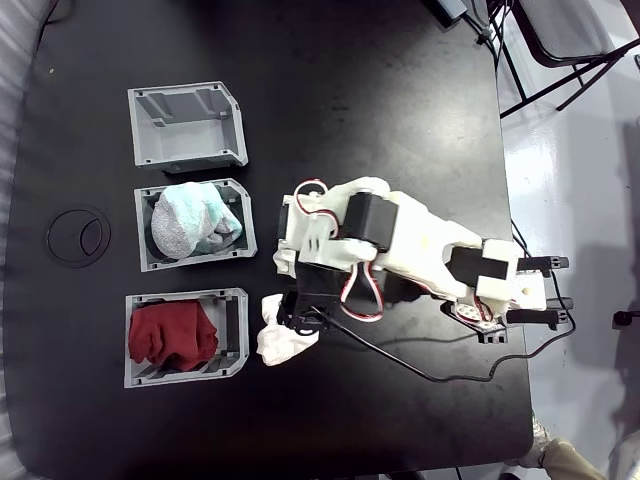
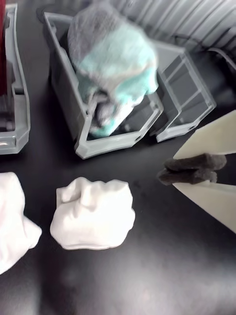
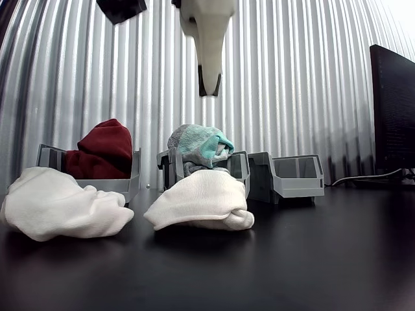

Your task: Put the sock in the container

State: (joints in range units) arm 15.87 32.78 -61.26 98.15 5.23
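Observation:
The mint-teal and white sock (image 1: 195,220) with its grey speckled patch lies balled inside the middle grey container (image 1: 246,238), bulging above the rim. The wrist view shows the sock (image 2: 115,64) in the container (image 2: 118,142) ahead of the gripper. From the side, the sock (image 3: 198,146) pokes out of the container (image 3: 238,167). My gripper (image 1: 292,308) hovers to the right of that container, over the table. Its dark pads (image 2: 191,169) are pressed together with nothing between them. In the side view the gripper (image 3: 209,85) hangs high above the bins.
An empty grey bin (image 1: 185,125) stands at the top of the row; a bin (image 1: 236,335) with a dark red cloth (image 1: 170,335) stands at the bottom. Two plain white balled socks (image 2: 93,214) (image 2: 12,226) lie on the black table (image 1: 400,100) just below the gripper.

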